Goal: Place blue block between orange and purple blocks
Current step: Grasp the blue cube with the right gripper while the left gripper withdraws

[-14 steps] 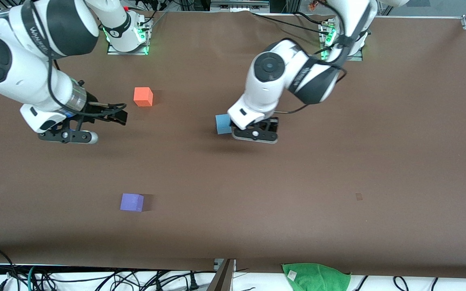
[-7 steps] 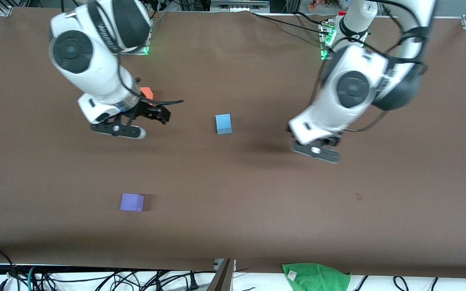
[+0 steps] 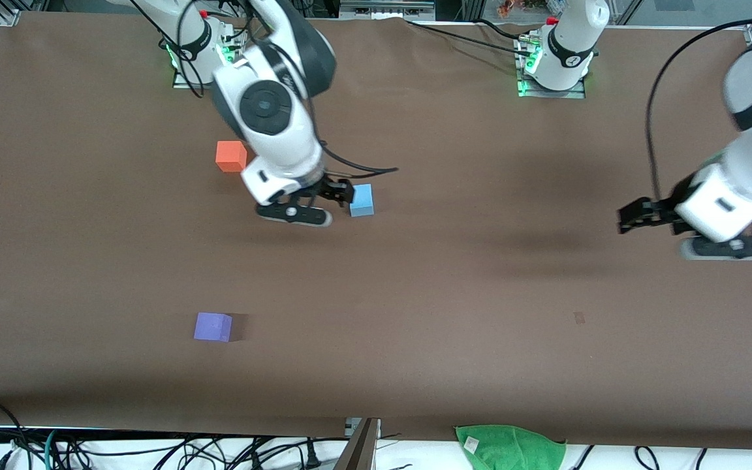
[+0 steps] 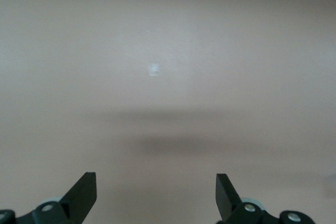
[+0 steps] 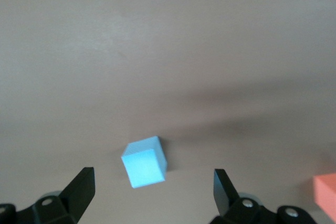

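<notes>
Right tool [image 3: 324, 199] of mine hangs high over the desk [image 3: 454, 313] with fingers spread wide and nothing between them, just beside the blue block [image 3: 361, 200], on the side of it toward the right arm's end. In the right wrist view the blue block [image 5: 144, 162] sits on the desk between my two fingertips [image 5: 84, 190] but not touching either, a bit off toward one finger. Orange block [image 3: 230, 156] sits near this tool, farther from the front camera and more toward the right arm's end; its corner shows at the edge of the right wrist view [image 5: 326, 195]. Purple block [image 3: 213, 326] lies well apart from the tool, much nearer the front camera. Left tool [image 3: 637, 219] moves over bare desk at the left arm's end, fingers [image 4: 84, 195] wide apart, empty. Green cloth [image 3: 510, 447] lies at the desk edge nearest the camera.
</notes>
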Tool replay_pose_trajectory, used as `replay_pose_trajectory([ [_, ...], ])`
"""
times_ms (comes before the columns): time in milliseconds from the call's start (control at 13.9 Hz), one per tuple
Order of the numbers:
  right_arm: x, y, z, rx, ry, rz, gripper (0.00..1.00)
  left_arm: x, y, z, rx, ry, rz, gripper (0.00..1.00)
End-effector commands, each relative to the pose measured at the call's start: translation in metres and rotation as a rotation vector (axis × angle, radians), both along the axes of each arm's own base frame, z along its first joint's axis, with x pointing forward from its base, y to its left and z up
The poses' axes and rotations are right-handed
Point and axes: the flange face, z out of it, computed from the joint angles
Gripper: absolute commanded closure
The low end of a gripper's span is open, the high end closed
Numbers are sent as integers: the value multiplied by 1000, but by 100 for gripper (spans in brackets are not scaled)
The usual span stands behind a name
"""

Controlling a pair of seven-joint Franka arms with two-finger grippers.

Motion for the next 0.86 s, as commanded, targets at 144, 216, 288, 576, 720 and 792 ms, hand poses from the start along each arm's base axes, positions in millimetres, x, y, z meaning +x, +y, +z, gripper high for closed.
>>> replay_pose_trajectory([
  [144, -20, 40, -54, -17, 24, 36, 0, -38, 16, 50, -14, 29, 11, 0],
  [216, -26, 51, -66, -15, 20, 51, 0, -45, 25, 63, -11, 12, 25, 0],
  [288, -29, 57, -79, -16, 21, 58, 0, -59, 28, 78, -6, 6, 32, 0],
  [576, -56, 83, -124, -55, 53, 79, 0, -90, -1, 79, -38, 56, -19, 0],
  [720, -63, 87, -143, -68, 54, 94, 0, -96, -11, 80, -38, 55, -33, 0],
  [792, -64, 86, -151, -77, 60, 103, 0, -100, -12, 77, -37, 60, -28, 0],
])
